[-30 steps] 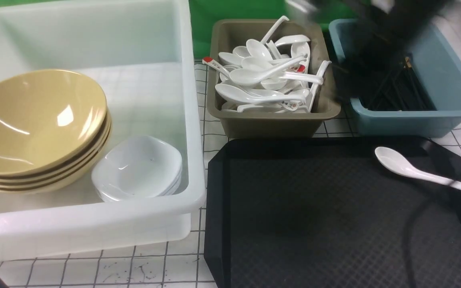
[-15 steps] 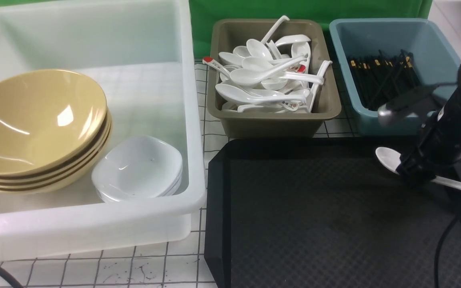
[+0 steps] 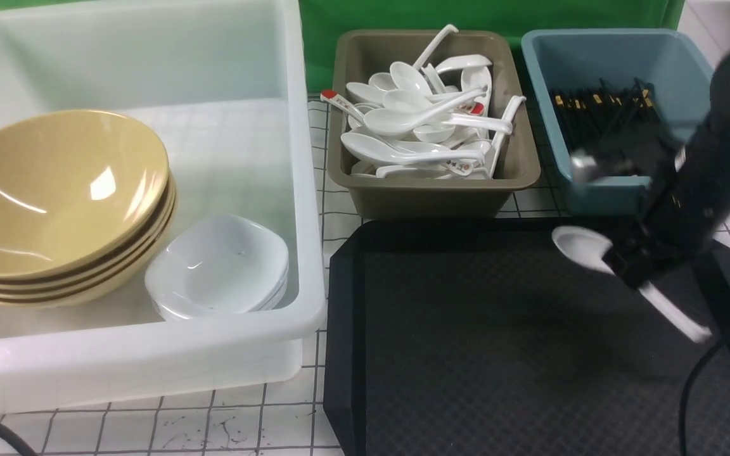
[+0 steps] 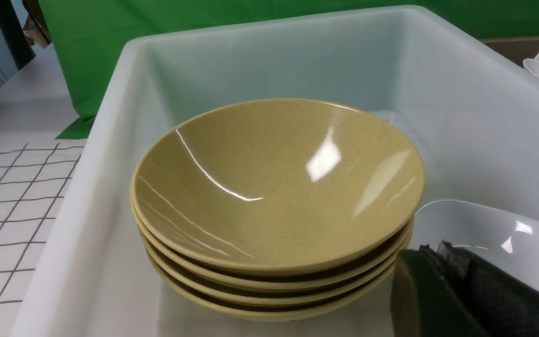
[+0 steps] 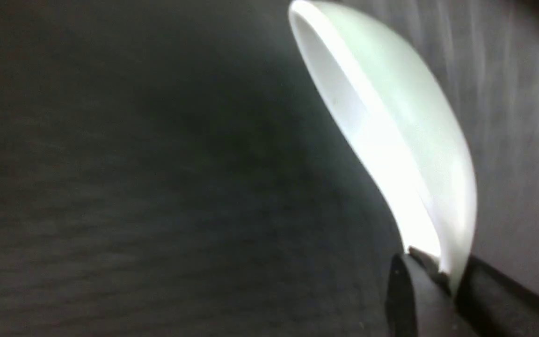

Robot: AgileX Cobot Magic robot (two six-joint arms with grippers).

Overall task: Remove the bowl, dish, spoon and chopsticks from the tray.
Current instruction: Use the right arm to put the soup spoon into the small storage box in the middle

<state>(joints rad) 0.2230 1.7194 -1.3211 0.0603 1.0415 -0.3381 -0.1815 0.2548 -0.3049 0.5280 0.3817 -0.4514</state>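
My right claw (image 3: 625,266) is pinching the spoon (image 3: 577,246) at its neck, over the far right corner of the tray (image 3: 466,354) (motion blur hides whether the handle tip is clear of the surface). The spoon's long axis runs on a diagonal, with the scoop pointing far-left and the handle trailing near-right toward me. The brown bin (image 3: 428,196) of spoons lies ahead and to the left of this claw, so I judge its near wall is the edge to clear. The blue bin (image 3: 599,196) stands just beyond the claw, but there is open room leftward above the tray. My left claw (image 4: 461,295), pressed together, hangs in front of the white bin (image 3: 149,354), well apart.
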